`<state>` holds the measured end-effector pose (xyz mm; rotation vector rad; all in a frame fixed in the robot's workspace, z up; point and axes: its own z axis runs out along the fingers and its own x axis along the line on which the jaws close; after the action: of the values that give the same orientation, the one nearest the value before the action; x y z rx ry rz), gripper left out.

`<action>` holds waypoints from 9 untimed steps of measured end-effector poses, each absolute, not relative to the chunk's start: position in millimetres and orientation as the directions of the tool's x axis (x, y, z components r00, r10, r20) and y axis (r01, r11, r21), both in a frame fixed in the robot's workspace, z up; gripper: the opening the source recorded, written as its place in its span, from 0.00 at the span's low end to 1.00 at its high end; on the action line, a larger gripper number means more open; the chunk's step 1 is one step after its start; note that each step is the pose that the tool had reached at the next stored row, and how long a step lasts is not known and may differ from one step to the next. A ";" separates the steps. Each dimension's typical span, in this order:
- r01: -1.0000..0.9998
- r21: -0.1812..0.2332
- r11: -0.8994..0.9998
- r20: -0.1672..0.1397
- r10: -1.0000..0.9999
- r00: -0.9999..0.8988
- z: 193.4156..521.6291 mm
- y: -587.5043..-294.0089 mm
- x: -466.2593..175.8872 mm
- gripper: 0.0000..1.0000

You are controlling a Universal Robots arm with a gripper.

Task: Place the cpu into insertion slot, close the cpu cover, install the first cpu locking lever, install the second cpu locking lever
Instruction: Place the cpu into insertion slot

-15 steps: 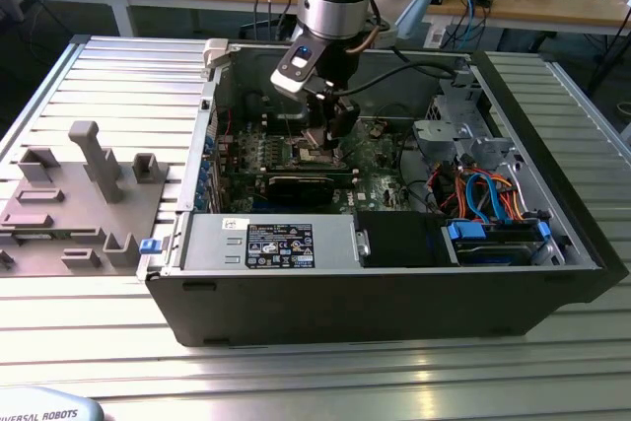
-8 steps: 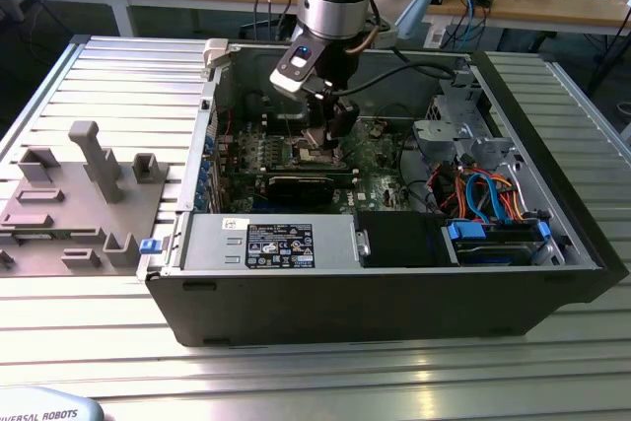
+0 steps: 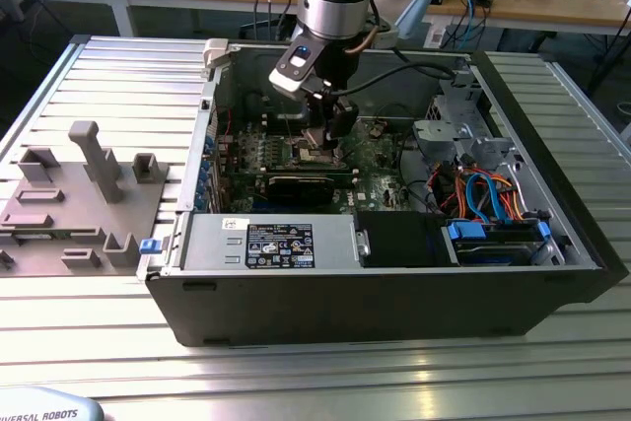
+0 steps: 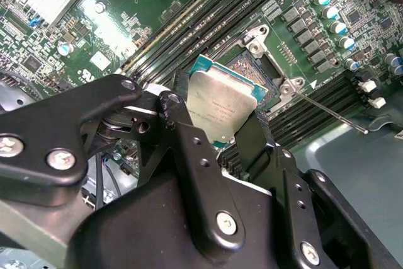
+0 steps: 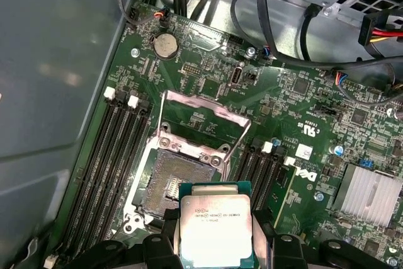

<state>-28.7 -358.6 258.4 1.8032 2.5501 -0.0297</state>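
Note:
My gripper (image 3: 330, 132) reaches down into the open computer case and is shut on the cpu (image 5: 216, 225), a silvery square chip with a teal edge, held by two opposite sides. In both wrist views the cpu (image 4: 220, 105) hangs just above and partly beside the insertion slot (image 5: 175, 179), whose dark contact field is bare. The cpu cover (image 5: 208, 108) stands tilted up at the slot's far side. A thin wire locking lever (image 4: 330, 116) sticks out, raised, beside the insertion slot (image 4: 255, 67).
Black memory slots (image 5: 119, 143) flank the socket on both sides. A finned heatsink (image 5: 371, 196) and a drive cage with cables (image 3: 473, 175) are nearby. The power supply (image 3: 276, 244) lies along the case's front. A grey fixture (image 3: 84, 194) rests on the table at the exterior view's left.

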 end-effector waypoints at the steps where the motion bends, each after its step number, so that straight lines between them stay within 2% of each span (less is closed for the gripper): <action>1: 0.944 -0.005 0.331 -0.026 0.943 -0.331 258.4 -358.6 -28.7 0.54; 9: 0.949 -0.005 0.315 -0.026 0.949 -0.315 258.4 -358.6 -28.7 0.54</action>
<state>-28.7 -358.6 258.4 1.8280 2.5326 -0.0299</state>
